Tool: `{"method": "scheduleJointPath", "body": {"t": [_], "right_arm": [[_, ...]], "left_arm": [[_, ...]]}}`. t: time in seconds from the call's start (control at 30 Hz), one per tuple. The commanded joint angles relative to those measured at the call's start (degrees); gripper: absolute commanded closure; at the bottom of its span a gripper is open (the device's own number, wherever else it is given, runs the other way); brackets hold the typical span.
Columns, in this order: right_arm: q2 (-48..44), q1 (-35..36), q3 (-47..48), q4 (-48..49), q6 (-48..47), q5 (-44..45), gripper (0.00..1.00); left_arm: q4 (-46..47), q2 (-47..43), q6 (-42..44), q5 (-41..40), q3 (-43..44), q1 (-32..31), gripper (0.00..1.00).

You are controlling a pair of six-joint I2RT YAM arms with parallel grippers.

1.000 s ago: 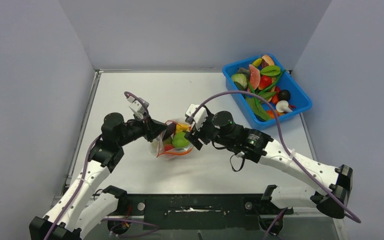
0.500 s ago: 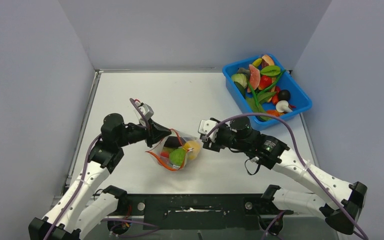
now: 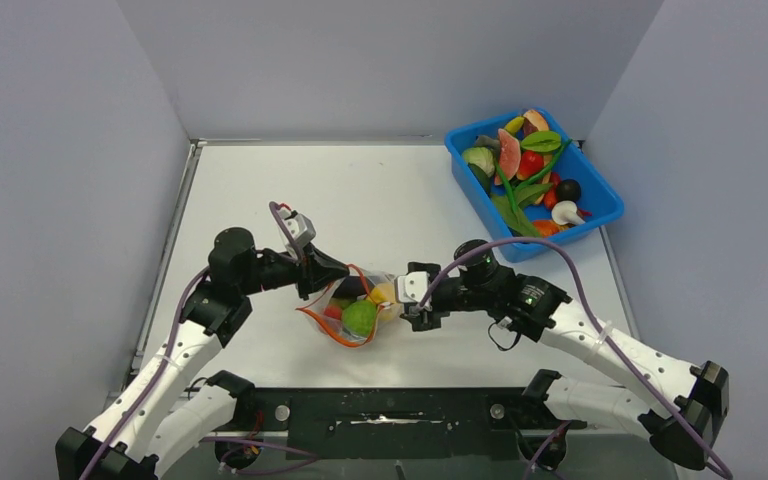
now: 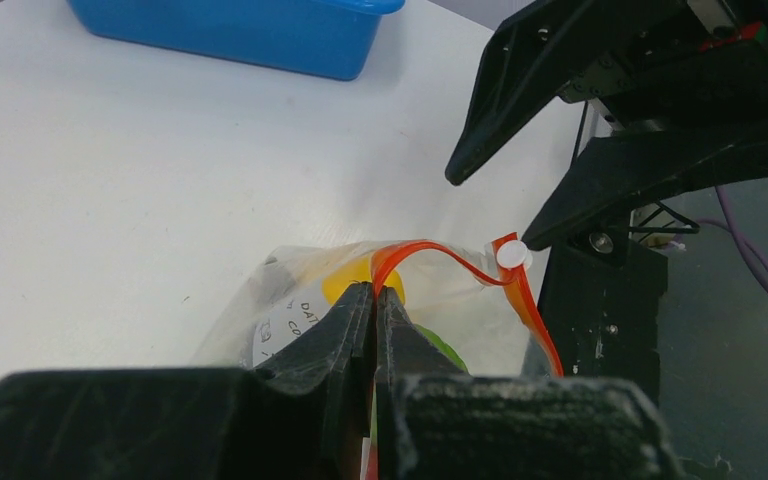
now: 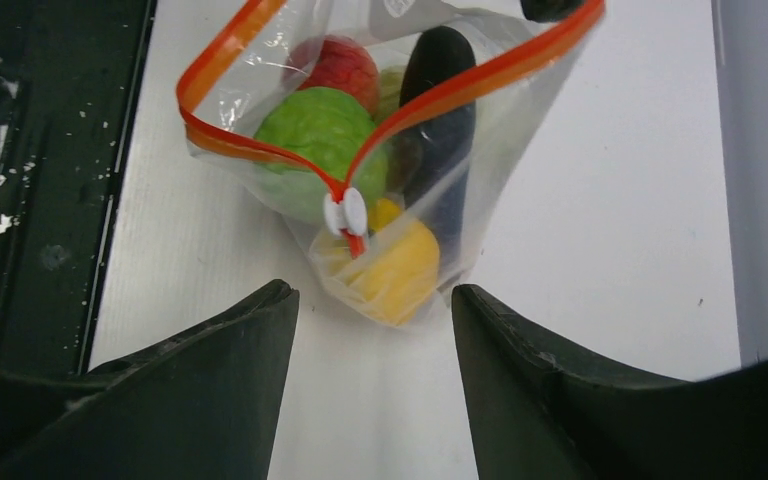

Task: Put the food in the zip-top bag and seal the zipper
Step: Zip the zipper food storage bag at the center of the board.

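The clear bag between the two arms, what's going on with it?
The left gripper is pinched shut on the zip-top bag at its orange-red zipper. Green, red, yellow and dark purple toy food sits inside. The right gripper faces the white slider with jaws open, touching nothing. The zipper gapes, not yet sealed.

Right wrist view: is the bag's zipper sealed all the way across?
No: the zipper's two orange strips gape apart in a loop, meeting only at the white slider.
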Motion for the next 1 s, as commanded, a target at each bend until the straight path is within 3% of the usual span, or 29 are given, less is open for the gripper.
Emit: {"method": "scheduleJointPath", "body": {"t": [0.0,0.37,0.43,0.67,0.7,0.83,0.97], "right_arm": [[0.59,1.56,0.12,4.37,-1.66,-5.21,0.41],[3.26,3.54,-2.34,13.05,0.69,-1.63,0.44],[3.22,3.50,-2.35,13.39,0.21,-1.23,0.53],[2.22,1.77,-0.49,10.04,0.80,0.01,0.99],[1.74,0.99,-0.59,10.41,1.73,0.03,1.00],[1.26,-0.75,1.41,10.02,5.79,-0.81,1.00],[1.84,-1.97,4.24,10.19,11.96,-0.65,1.00]], "left_arm": [[4.39,-0.26,1.28,1.42,0.20,-0.47,1.00],[6.10,-0.86,0.71,1.07,-0.98,-0.82,1.00],[6.60,-0.56,0.69,1.17,-0.99,-0.84,1.00],[5.74,-0.84,1.36,1.18,0.55,-0.86,1.00],[4.97,-1.03,1.79,0.70,0.99,-0.89,0.96],[1.26,-2.46,5.49,0.16,3.92,-1.14,0.63],[4.87,-4.39,5.50,2.75,5.37,-1.83,0.54]]}}
